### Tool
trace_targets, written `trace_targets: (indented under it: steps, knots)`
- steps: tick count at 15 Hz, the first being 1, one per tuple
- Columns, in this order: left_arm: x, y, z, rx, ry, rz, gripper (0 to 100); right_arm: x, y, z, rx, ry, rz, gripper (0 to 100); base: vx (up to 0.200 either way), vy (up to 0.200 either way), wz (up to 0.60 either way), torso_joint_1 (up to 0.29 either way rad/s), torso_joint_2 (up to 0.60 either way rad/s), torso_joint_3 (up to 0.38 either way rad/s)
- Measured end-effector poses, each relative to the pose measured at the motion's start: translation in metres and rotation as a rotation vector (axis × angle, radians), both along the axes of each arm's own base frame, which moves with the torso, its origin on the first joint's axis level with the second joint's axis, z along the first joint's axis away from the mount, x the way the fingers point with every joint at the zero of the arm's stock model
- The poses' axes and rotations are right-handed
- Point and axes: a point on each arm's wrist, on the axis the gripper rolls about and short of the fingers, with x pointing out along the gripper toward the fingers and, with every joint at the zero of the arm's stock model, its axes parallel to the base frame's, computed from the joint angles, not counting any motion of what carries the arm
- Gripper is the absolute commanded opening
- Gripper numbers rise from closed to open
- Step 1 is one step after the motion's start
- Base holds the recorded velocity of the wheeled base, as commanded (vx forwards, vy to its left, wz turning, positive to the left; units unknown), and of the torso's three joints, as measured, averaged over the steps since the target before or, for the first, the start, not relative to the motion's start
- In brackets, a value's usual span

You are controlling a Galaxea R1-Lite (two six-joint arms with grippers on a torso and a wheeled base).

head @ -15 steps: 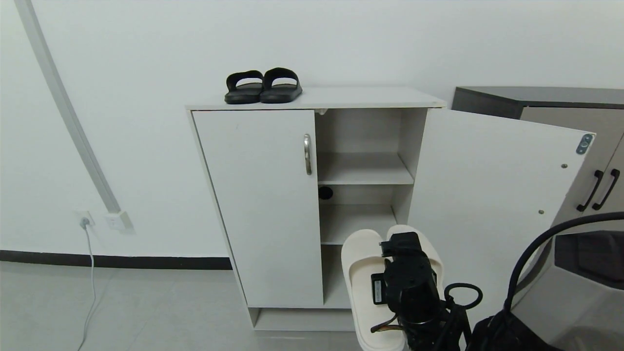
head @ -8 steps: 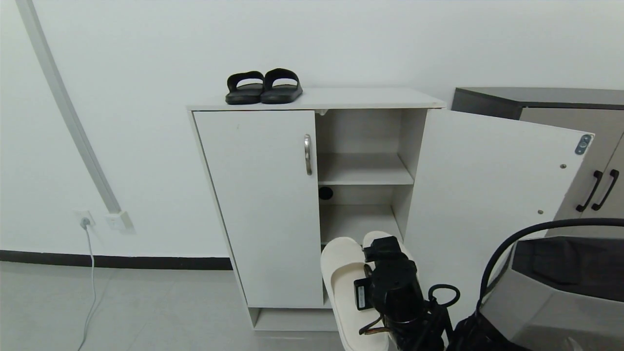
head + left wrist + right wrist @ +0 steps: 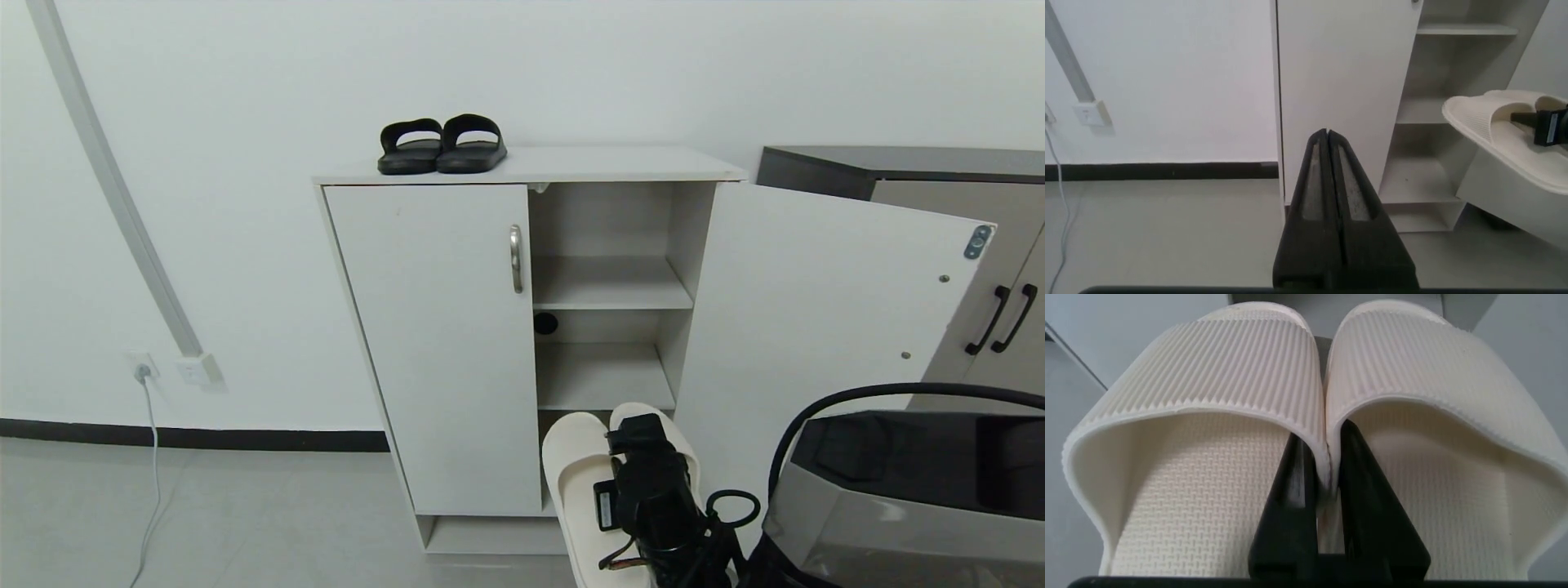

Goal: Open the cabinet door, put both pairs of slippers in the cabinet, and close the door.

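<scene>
Between the black fingers (image 3: 1290,506) of the right pincer (image 3: 1323,469) sit the inner strap edges of the cream slippers (image 3: 1208,416), pressed together so that the pair hangs as one. Each slipper has a broad strap ribbed with fine ridges and a footbed stamped in a small zigzag pattern; the soles are thick and rounded at the toe. The pair is up in the air, off the floor (image 3: 245,523), toes toward the cabinet (image 3: 531,167), just in front of the low opening below the two shelves (image 3: 608,286).

The right door (image 3: 816,310) stands swung wide, showing a bare white interior. The left door (image 3: 433,343) is flat against the frame, with a slim metal handle (image 3: 515,259) at its inner edge.

The black slippers (image 3: 441,147) sit side by side, touching, on the cabinet top, toward its left end and close to the front edge.

Off to the left, the left pincer (image 3: 1327,139) hangs low before the cabinet's left door, its two long fingers pressed flat together with nothing between them.

A grey cabinet (image 3: 898,163) with black handles stands just beyond the open door, and a wall socket (image 3: 189,371) sits low on the wall to the left.
</scene>
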Motion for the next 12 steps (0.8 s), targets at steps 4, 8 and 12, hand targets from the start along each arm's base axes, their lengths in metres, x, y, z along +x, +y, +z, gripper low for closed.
trace_targets:
  steps: [4, 8, 12]
  knots:
    - [0.0000, 0.0000, 0.0000, 0.000, 0.000, 0.000, 0, 0.0011, 0.0000, -0.0022, -0.003, 0.004, -0.001, 0, 0.000, 0.000, 0.00, 0.001, 0.00, -0.120]
    - [0.0000, 0.0000, 0.0000, 0.000, 0.000, 0.000, 0, 0.0030, 0.0003, -0.0042, -0.006, 0.006, -0.002, 0, 0.000, 0.000, 0.00, 0.004, 0.00, -0.189]
    - [0.0000, 0.0000, 0.0000, 0.000, 0.000, 0.000, 0, 0.0076, 0.0028, -0.0031, 0.004, -0.003, -0.007, 0, 0.000, 0.000, 0.00, 0.004, 0.00, -0.198]
